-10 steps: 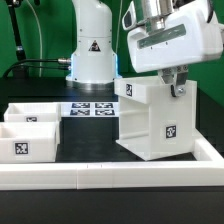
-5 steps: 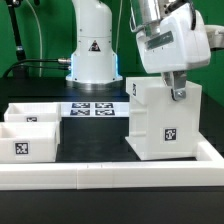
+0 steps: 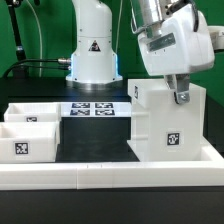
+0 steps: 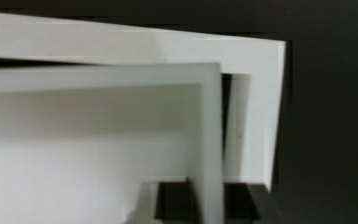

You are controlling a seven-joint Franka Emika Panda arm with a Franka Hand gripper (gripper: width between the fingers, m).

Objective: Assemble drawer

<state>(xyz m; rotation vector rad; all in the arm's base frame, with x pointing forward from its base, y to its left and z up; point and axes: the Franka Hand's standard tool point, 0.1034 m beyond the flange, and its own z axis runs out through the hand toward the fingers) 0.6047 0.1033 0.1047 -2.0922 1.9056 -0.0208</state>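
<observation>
White plastic fills the lower right of the exterior view: that's the housing (image 3: 165, 125), the tall cube-like body of the drawer. It's standing upright on the black table (image 3: 95, 140), one square tag (image 3: 171, 139) facing the camera. Above it, in the upper right of the frame, the arm's grey-white head leans over and the gripper (image 3: 181, 97) comes down onto the housing's top edge, towards its right-hand corner.

From the wrist camera, a thin white wall of the housing (image 4: 105, 130) runs edge-on straight between the two dark finger pads (image 4: 176, 205). There's one on each side with no gap that I can make out, so the jaws are clamped on that wall.

At the lower left of the exterior view, well apart from the housing, sit the two trays. The far tray (image 3: 35, 112) and the near tray (image 3: 25, 145) are tucked one behind the other, and the near one has a tag on its front.

Between trays and housing, further back at frame centre, the marker board (image 3: 92, 108) lies flat in front of the robot base (image 3: 92, 55). Along the bottom runs the low wall strip (image 3: 110, 178), and the housing's foot is just beside it. Whether they touch, I can't tell.
</observation>
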